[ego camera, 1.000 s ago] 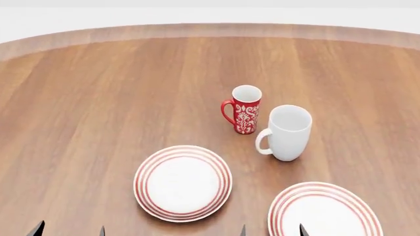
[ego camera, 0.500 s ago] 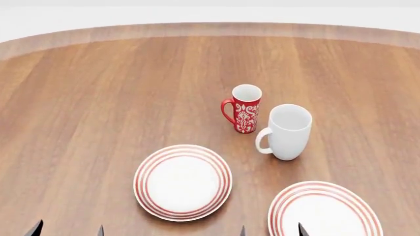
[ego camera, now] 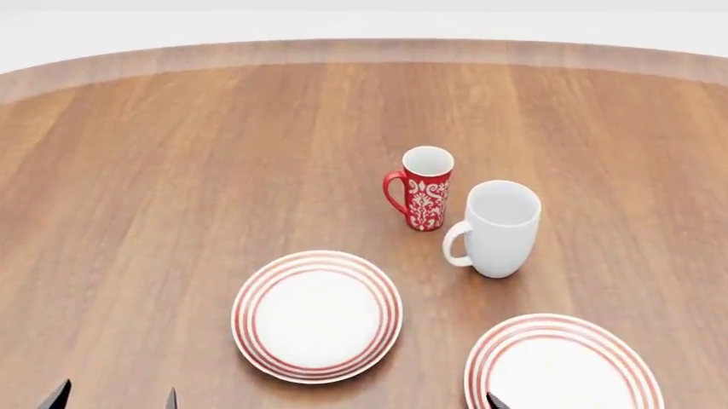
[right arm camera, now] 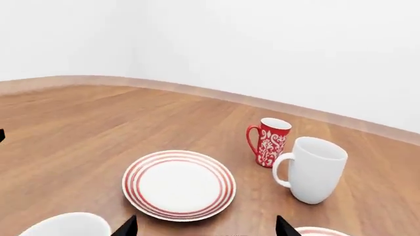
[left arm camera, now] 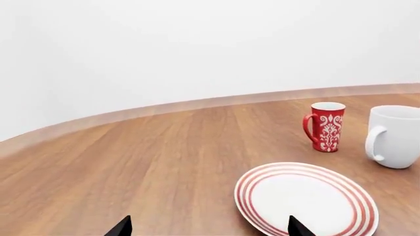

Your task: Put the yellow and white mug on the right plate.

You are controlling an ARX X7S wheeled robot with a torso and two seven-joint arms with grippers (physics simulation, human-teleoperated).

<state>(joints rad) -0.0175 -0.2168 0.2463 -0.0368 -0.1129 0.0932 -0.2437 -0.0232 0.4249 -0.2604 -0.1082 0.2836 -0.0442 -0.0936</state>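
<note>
A round table of brown wood, its grain running away from the robot and its edge a paler band, carries four pieces of smooth glazed ware. The right plate is a flat white disc with thin red rings round its rim, cut off by the lower edge of the head view. Its twin plate lies well apart at about 10 o'clock from it.

The white mug, plain, tall and rounded toward the base, stands upright at 11 o'clock from the right plate, its loop handle turned to 9 o'clock. Just beside it at 11 o'clock stands the slimmer red mug, patterned in white and white inside.

The yellow and white mug shows clearly in no view. A pale curved rim at the edge of the right wrist view is too cropped to tell what it is.

The left gripper has its dark pointed tips spread wide, holding nothing. The right gripper is likewise spread and empty
</note>
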